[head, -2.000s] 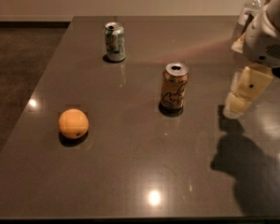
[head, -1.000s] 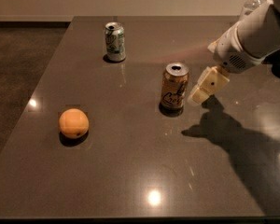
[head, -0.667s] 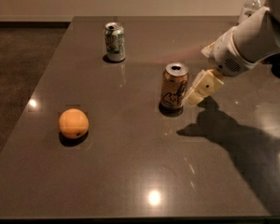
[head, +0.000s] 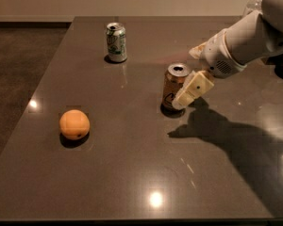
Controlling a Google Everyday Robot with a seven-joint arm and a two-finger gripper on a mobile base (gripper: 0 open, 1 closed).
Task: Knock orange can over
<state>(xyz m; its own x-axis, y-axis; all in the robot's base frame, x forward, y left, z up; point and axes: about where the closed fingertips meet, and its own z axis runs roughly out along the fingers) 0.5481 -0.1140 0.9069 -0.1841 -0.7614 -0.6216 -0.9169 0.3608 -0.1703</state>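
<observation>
Dark, glossy surface (head: 132, 173) viewed from above and slightly in front, with several bright ceiling reflections.

Near centre: orange can (head: 172, 86), upright on its base, silver top visible, dark lettering on the tan body.

Immediately right of it: gripper (head: 188, 93), cream-coloured, angled down and to the left, tip low against the can's lower right flank and overlapping it in this view. Touching or just short of touching: cannot tell. Wide or narrow setting of the gripper: wide.

Behind the gripper: white arm (head: 245, 39), reaching in from the upper right corner, with a broad shadow (head: 236, 140) across the right half of the surface.

Towards the far edge, left of the orange can and well apart from it: white-and-green can (head: 116, 42), upright.

Near the left edge, closer to the viewer: round orange fruit (head: 74, 124), alone, well apart from both cans and from the gripper.

Beyond the surface, top and left: pale wall and dark floor.
</observation>
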